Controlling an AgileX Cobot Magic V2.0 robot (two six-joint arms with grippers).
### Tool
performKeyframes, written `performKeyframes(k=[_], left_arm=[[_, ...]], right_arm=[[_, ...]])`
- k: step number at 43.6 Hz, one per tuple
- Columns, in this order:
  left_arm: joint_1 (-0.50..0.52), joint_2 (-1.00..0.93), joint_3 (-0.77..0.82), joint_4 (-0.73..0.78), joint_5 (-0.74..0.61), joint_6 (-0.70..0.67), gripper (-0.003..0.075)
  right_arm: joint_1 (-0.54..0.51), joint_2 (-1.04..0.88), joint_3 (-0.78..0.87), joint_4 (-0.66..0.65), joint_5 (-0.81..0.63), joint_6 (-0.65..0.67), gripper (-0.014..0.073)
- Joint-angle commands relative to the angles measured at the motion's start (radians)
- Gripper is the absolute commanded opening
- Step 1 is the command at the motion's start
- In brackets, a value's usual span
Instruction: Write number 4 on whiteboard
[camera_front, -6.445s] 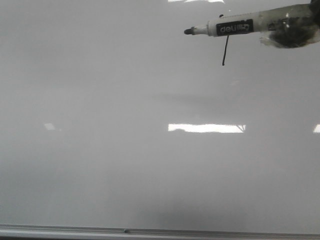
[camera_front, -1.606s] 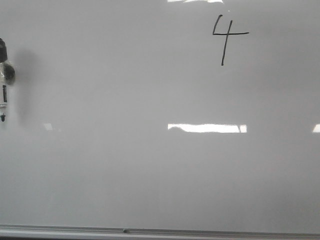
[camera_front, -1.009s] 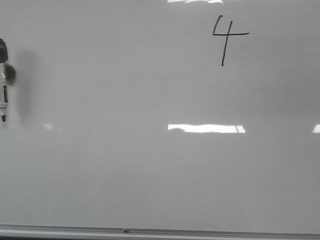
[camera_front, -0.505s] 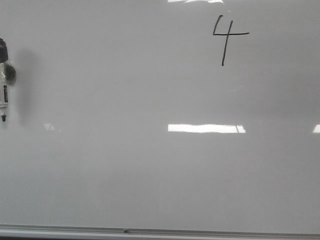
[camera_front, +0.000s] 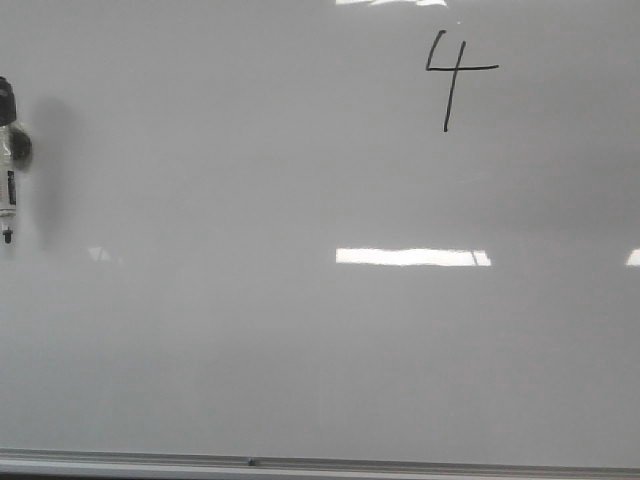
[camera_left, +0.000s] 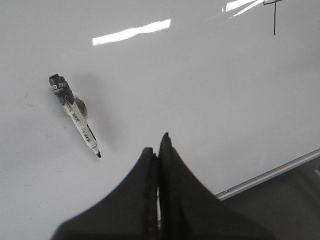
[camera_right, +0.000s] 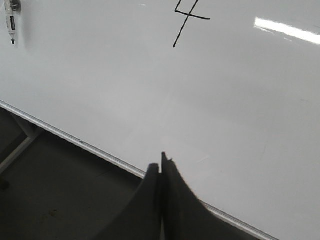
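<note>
On my screens, item one: the whiteboard, glossy pale grey-white, filling the front view, with its thin silver frame edge running along the near side and bright glare streaks across the surface. Item two: the number 4, thin black hand-drawn strokes, open at the top, long vertical stroke with a crossbar, sitting at the far right part of the board; I also see it in the right wrist view and only partly in the left wrist view. Item three: a marker, black cap end, pale wrapped body, dark tip, lying flat on the board at the far left, well apart from the numeral and touched by nothing. Item four: left gripper, fingers pressed together, holding nothing, poised above the board near the marker. Item five: right gripper, fingers likewise closed on nothing, over the board's near frame edge.
</note>
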Motion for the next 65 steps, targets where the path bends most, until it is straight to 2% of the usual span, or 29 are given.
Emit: performKeyframes(k=[1,8,19,31,42,59,65], left_arm=[[-0.007,0.003,-0.025,0.011,-0.075,-0.001,-0.002],[0.004,-0.016,-0.023,0.04,-0.073,-0.001,-0.002],[0.188,-0.126,0.102,-0.029,-0.104,-0.001,-0.002],[0.336,-0.352,0.36,-0.177,-0.273,-0.001,-0.002],[0.416,-0.494,0.559,-0.182,-0.508,0.009,-0.002],[0.46,-0.541,0.735,-0.176,-0.795,0.076,-0.002],[0.473,-0.541,0.733,-0.161,-0.82,0.076,-0.002]], right_arm=[[-0.007,0.01,-0.019,-0.001,-0.065,-0.01,-0.0069],[-0.007,0.01,-0.019,-0.001,-0.065,-0.01,-0.0069],[-0.007,0.01,-0.019,-0.001,-0.064,-0.01,-0.0069],[-0.007,0.01,-0.019,-0.001,-0.064,-0.01,-0.0069],[-0.007,0.01,-0.019,-0.001,-0.064,-0.01,-0.0069],[-0.007,0.01,-0.019,-0.001,-0.06,-0.01,-0.0069],[-0.007,0.01,-0.019,-0.001,-0.06,-0.01,-0.0069]])
